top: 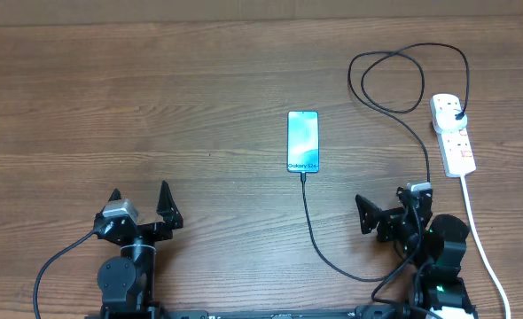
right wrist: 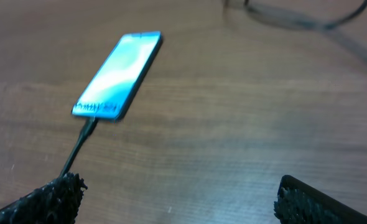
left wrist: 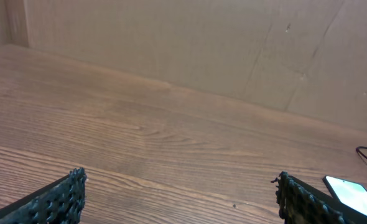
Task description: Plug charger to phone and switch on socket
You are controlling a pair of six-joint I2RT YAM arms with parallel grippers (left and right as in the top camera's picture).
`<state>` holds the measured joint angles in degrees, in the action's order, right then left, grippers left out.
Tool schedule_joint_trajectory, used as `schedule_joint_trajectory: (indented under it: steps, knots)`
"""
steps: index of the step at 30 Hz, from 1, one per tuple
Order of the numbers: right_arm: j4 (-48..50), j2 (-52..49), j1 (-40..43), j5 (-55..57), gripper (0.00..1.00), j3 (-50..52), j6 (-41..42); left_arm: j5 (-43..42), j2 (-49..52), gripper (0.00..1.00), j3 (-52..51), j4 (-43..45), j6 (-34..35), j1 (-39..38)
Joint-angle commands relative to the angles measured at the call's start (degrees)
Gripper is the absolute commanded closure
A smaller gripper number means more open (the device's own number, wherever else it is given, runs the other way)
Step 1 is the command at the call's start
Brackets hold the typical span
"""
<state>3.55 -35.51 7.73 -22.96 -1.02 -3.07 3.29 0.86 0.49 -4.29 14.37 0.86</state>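
Lying flat mid-worktop [top: 155, 89], phone [top: 303, 141] faces up, lit, bottom edge toward robot so the cable tip reaches its port, seemingly plugged | writing: "Galaxy S24+" | charger [top: 315, 235] loops right into socket [top: 453, 133] | switched on: cannot tell, likely the remaining step | left tool [top: 140, 202], right tool [top: 390, 208]: both open, empty.

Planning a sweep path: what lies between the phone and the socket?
Overhead, only the charger cable crosses between the phone and the socket; the rest of that stretch is bare.
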Motion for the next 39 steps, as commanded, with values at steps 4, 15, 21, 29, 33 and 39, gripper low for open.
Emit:
schedule_joint_trajectory:
  steps: [4, 15, 21, 29, 33, 39]
  knots:
    - [-0.98, 9.51, -0.24, 4.96, 0.00, 0.57, -0.94, 0.48, -0.61, 0.00, -0.22, 0.15, -1.31, 0.35]
    - [-6.95, 34.32, -0.83, 6.80, 0.00, 0.57, -2.01, 0.48, -0.61, 0.01, -0.22, 0.13, -1.31, 0.35]
    - [-6.88, 35.36, -2.10, 7.06, 0.00, 0.57, -1.92, 0.48, -0.61, 0.00, -0.22, 0.13, -1.31, 0.35]
    - [-6.88, 35.34, -2.10, 7.06, 0.00, 0.57, -1.92, 0.48, -0.61, 0.01, -0.22, 0.15, -1.31, 0.35]
    - [-6.88, 35.34, -2.10, 7.06, 0.00, 0.57, -1.92, 0.48, -0.61, 0.01, -0.22, 0.15, -1.31, 0.35]
    - [-6.88, 35.34, -2.10, 7.06, 0.00, 0.57, -1.92, 0.48, -0.61, 0.01, -0.22, 0.13, -1.31, 0.35]
